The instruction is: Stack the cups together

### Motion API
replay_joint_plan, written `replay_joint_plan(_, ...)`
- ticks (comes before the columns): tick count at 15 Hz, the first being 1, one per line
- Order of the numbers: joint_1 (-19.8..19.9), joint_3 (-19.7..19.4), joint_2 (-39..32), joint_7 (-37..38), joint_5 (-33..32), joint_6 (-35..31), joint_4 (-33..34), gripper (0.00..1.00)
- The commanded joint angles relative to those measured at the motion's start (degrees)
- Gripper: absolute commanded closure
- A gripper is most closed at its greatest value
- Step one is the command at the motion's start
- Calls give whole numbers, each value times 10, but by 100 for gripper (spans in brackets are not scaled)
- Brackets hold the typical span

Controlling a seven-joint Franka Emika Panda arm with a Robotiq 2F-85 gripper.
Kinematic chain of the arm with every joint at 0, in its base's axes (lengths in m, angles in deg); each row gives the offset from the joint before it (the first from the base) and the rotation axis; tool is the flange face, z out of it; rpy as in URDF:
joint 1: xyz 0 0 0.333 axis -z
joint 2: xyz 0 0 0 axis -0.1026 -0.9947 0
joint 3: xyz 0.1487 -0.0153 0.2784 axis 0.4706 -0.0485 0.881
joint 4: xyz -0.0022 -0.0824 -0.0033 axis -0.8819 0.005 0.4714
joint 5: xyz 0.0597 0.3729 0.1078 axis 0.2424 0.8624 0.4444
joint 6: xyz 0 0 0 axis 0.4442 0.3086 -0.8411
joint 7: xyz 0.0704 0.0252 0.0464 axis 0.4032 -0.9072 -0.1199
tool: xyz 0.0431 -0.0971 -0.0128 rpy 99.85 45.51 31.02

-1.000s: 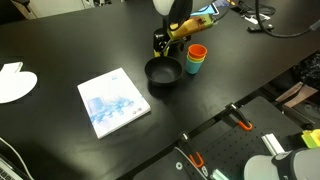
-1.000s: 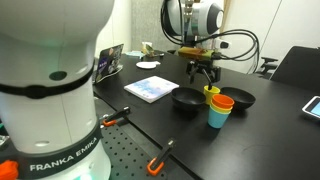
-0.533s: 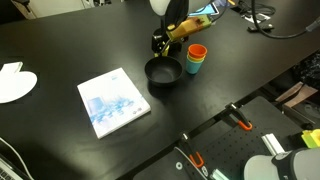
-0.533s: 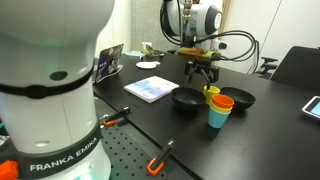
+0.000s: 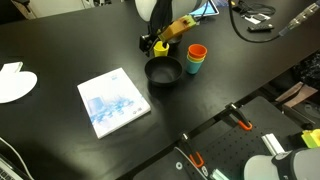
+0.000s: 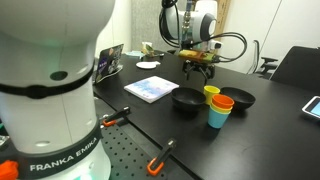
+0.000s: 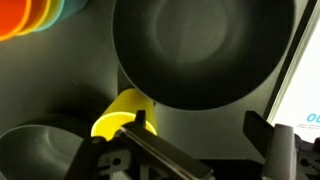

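A single yellow cup (image 7: 118,114) lies on the table between two black bowls, just in front of my left finger (image 7: 141,124); it also shows in an exterior view (image 6: 211,92). A stack of cups with orange-red on top and teal-blue at the bottom (image 5: 197,58) stands beside the near black bowl (image 5: 164,72) and shows in the wrist view's top left corner (image 7: 30,15). My gripper (image 7: 200,130) is open and empty. It hovers above the table behind the bowl in both exterior views (image 5: 152,44) (image 6: 198,66).
A second black bowl (image 6: 241,98) sits behind the cups and shows at the wrist view's lower left (image 7: 35,155). A blue-white booklet (image 5: 112,100) lies to the left. A white object (image 5: 12,82) sits at the table's far left. The table edge (image 5: 215,118) runs along the front.
My gripper has come down a little and moved away from the cup stack, sideways past the bowl's far side. Cups and bowls have not moved.
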Motion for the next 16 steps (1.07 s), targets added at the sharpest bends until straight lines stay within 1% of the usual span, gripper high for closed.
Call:
replay_joint_plan(1, -1, -8, -59, -24, -7, -42, 58, 0)
replay_joint_plan(4, -6, -18, -94, -26, -10, -60, 87, 0)
replay_joint_plan(9, -13, -39, -132, -31, -21, -81, 117, 0)
replay_joint_plan(10, -11, -39, -136, -33, -20, -82, 119, 3)
replay_joint_plan(11, -8, -34, -137, -35, -16, -75, 119, 25)
replay_joint_plan(13, -7, -32, -142, -37, -15, -78, 119, 29)
replay_joint_plan(16, -12, -38, -145, -33, -17, -81, 117, 54)
